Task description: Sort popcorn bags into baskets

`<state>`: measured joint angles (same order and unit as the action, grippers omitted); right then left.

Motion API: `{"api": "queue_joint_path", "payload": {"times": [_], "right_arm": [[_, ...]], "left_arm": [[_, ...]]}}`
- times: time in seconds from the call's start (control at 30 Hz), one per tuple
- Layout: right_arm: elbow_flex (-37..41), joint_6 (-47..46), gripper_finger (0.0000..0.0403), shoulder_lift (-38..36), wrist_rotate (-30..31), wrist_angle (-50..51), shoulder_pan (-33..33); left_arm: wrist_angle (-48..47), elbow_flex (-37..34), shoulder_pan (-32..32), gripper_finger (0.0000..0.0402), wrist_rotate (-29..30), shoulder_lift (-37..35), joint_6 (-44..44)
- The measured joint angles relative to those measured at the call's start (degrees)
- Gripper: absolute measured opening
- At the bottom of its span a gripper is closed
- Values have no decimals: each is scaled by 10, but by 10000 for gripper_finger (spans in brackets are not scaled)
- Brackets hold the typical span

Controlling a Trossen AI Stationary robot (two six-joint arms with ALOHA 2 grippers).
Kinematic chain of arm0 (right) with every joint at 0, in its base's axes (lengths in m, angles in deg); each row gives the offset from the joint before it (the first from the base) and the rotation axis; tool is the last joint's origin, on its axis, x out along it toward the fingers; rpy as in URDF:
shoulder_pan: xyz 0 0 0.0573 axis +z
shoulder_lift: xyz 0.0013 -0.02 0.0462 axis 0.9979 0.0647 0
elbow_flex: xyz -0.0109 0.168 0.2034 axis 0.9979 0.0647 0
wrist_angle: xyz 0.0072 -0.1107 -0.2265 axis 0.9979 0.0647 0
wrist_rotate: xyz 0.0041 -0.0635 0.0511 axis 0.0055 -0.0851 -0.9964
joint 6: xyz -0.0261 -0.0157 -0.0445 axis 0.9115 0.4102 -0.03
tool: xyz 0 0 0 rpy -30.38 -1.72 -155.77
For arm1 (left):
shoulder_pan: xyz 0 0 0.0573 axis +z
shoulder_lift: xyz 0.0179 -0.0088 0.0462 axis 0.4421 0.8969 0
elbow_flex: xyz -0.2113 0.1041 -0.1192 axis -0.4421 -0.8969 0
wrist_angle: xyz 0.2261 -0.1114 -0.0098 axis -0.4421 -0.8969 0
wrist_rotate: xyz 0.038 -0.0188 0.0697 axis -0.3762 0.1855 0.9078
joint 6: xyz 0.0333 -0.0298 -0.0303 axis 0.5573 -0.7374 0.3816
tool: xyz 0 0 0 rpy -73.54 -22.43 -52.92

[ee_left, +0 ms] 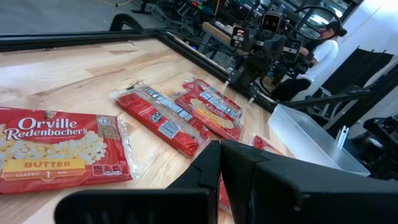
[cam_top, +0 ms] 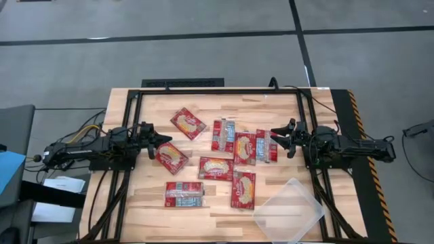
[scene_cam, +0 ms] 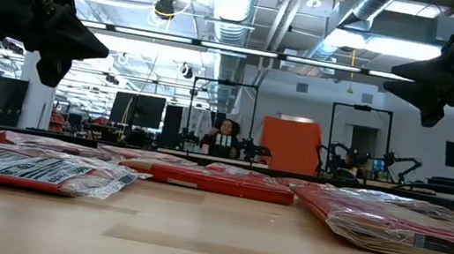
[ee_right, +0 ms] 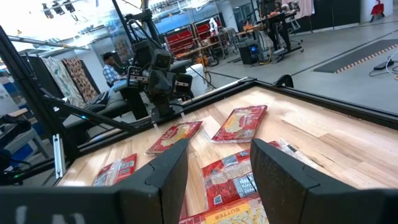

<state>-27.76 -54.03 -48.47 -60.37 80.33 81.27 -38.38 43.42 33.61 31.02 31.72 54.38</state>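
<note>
Several red popcorn bags [cam_top: 215, 168] with cream pictures and silver ends lie flat on the wooden table, scattered across its middle. Some overlap near the table's centre [cam_top: 245, 148]. One bag [ee_left: 50, 146] lies just ahead of my left gripper [cam_top: 165, 140], which hovers shut above the table's left part, near a bag [cam_top: 171, 157]. My right gripper [cam_top: 274, 135] hovers open at the right, beside the rightmost bag [cam_top: 266, 146]; bags [ee_right: 239, 121] lie ahead of it. The clear plastic tray [cam_top: 288, 210] sits flat at the near right, with nothing showing in it.
A black metal frame [cam_top: 203, 91] runs round the tabletop. The tray's wall [ee_left: 305, 134] stands past the bags in the left wrist view. Bare wood shows along the far edge and near left corner. A person sits in the room beyond the table [scene_cam: 226, 136].
</note>
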Motion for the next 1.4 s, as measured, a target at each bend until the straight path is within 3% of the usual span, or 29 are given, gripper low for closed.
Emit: {"api": "queue_joint_path", "payload": {"times": [0.23,0.37,0.6,0.77,0.9,1.07,1.3,1.4], "right_arm": [[0,0,192,0,0,0,0],[0,0,188,0,0,0,0],[0,-6,185,0,1,-15,0],[0,-86,189,-1,1,-42,0],[0,-182,193,-1,1,-62,0],[0,-323,193,-1,1,-80,1],[0,-362,193,2,47,-13,-6],[0,-419,192,15,46,-25,-8]], "left_arm": [[1,0,0,0,3,0,-66],[1,0,0,0,13,0,-149],[32,0,0,0,118,0,-214],[96,0,0,0,168,0,-266],[198,1,0,2,193,0,-261],[263,29,0,29,212,7,-188],[289,84,0,84,290,80,-124],[290,106,0,99,287,125,-122]]}}
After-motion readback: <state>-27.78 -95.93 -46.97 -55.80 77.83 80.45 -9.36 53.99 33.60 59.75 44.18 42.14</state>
